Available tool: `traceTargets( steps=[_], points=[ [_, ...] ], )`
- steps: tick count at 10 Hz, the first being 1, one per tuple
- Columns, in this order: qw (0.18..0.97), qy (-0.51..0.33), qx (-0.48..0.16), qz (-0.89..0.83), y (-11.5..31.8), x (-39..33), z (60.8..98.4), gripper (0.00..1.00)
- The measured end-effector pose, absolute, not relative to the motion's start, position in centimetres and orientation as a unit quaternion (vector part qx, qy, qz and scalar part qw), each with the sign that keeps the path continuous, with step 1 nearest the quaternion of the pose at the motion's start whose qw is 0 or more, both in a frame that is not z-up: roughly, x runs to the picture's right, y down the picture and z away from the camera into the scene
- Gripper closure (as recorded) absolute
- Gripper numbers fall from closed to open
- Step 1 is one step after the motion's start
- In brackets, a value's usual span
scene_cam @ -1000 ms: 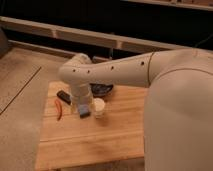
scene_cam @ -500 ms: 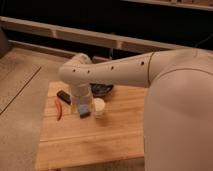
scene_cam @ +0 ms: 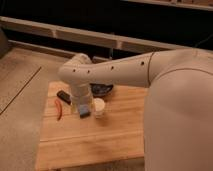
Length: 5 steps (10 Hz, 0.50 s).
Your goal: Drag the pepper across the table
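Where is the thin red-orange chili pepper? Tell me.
In the camera view, the thin red-orange chili pepper lies near the left edge of the light wooden table, below the small black block; the gripper is to its right.

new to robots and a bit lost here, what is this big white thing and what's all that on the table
The big pale shape is a robot's arm, its right one. There is only one view, looking down past the arm at a wooden table. The arm bends downward, and its tool, the grasping part, hangs low over the table next to a blue block. Left of it in the picture lie a thin red pepper and a small black block. A white cup and a dark bowl sit on its other side. Whether the tool holds anything is hidden.
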<state>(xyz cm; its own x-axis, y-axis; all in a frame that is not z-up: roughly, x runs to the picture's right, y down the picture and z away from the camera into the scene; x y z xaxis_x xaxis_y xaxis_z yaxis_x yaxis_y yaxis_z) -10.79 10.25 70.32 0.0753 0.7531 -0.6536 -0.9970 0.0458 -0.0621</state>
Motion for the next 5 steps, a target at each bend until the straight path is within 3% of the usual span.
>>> traceTargets(
  steps=[5],
  points=[
    [0.754, 0.098, -0.241, 0.603, 4.5, -15.3, 71.9, 0.35]
  ],
)
